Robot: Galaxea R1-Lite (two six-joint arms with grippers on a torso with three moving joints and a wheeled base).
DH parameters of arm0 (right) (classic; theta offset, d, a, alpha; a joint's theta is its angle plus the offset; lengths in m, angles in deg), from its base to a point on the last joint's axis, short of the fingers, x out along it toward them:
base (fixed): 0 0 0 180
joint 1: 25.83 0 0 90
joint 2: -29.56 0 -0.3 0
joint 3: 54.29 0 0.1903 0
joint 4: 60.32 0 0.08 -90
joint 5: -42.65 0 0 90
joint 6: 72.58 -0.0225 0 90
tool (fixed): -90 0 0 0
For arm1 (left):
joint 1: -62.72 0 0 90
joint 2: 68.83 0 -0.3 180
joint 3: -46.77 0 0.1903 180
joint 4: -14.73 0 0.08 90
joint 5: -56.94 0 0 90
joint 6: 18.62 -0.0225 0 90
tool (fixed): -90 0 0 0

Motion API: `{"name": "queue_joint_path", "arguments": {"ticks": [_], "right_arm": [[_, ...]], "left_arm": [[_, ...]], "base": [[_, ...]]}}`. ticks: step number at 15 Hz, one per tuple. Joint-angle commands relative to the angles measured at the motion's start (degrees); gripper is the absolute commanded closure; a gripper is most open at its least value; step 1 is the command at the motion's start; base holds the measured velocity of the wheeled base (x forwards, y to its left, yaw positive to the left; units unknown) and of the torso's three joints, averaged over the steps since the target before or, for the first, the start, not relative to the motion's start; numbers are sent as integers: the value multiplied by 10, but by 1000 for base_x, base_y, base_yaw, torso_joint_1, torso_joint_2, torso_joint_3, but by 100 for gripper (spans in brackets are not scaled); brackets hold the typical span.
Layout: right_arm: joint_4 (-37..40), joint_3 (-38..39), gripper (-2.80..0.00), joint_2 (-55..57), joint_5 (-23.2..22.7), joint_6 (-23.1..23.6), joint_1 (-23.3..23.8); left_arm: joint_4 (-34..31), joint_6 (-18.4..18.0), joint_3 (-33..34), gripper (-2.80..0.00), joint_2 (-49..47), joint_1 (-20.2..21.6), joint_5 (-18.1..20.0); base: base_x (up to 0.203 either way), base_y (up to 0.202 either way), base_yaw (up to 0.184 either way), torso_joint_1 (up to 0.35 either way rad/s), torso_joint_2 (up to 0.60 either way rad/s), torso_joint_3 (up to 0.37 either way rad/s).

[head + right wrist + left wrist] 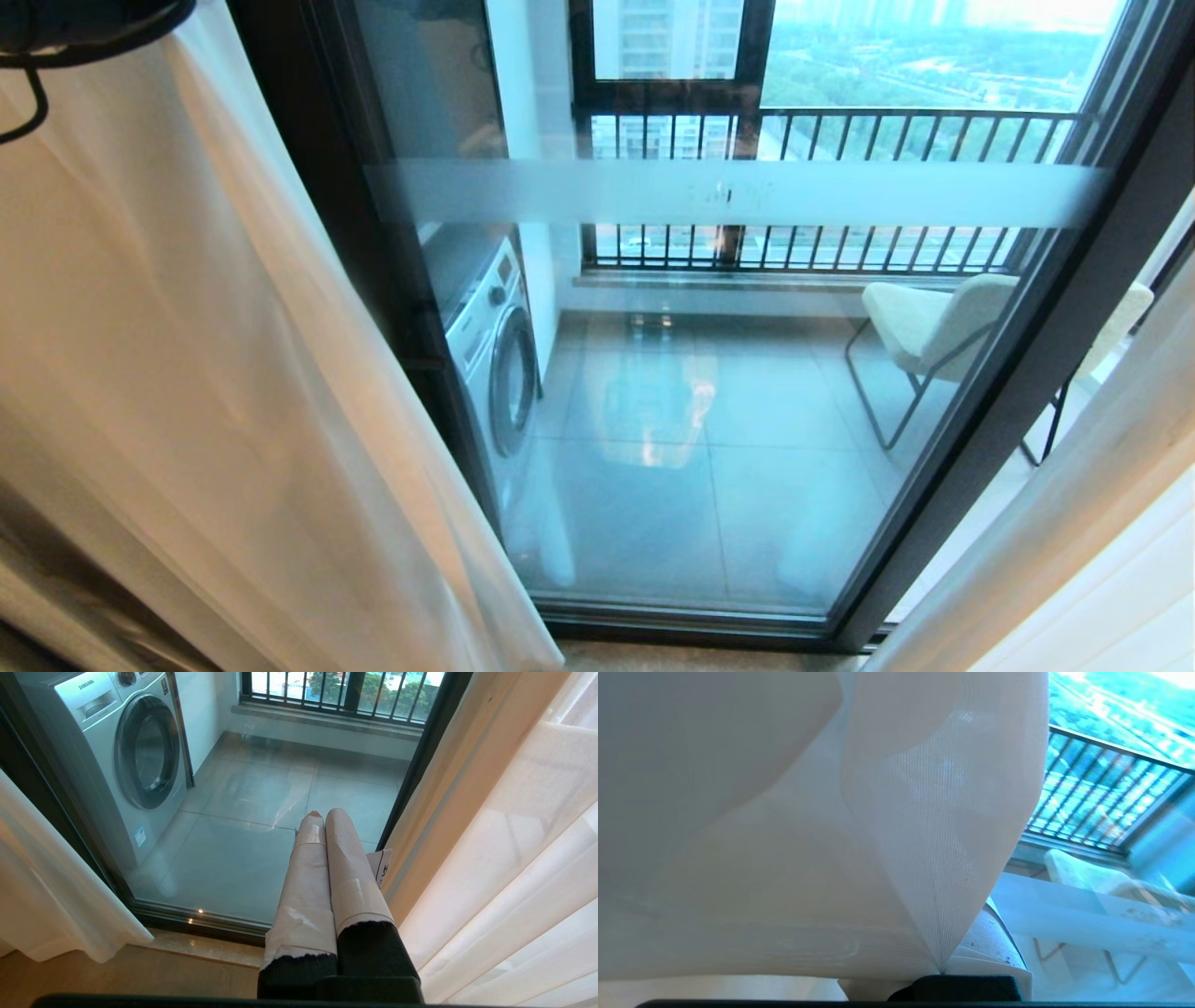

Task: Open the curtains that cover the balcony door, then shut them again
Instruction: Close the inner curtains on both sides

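The curtains are drawn apart. The left sheer white curtain point(187, 373) hangs bunched at the left, and the right curtain point(1055, 551) hangs at the right edge. Between them the balcony door point(1027, 373) shows its dark frame and a frosted band point(728, 191). In the left wrist view my left gripper point(943, 970) is shut on a fold of the sheer curtain point(831, 835), which fans out from the pinch; one taped finger point(994, 947) shows beside it. My right gripper point(322, 816) is shut and empty, low beside the right curtain point(504, 858).
Behind the glass stand a washing machine point(490, 345) at the left and a cream chair point(934, 327) at the right, with a railing point(840, 121) at the back. The door's bottom track point(201, 924) runs along the floor. A dark part of my left arm point(84, 28) sits at the top left.
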Motion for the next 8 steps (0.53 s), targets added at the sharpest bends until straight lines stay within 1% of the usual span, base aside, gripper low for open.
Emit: {"name": "queue_joint_path", "arguments": {"ticks": [1,4,8], "right_arm": [[0,0,0,0,0,1,0],[0,0,0,0,0,1,0],[0,0,0,0,0,1,0]], "left_arm": [[-1,1,0,0,-2,-8,1],[-1,0,0,0,3,-13,2],[-2,-2,16,0,22,-35,-12]], "base": [[0,0,0,0,0,0],[0,0,0,0,0,0],[0,0,0,0,0,0]]}}
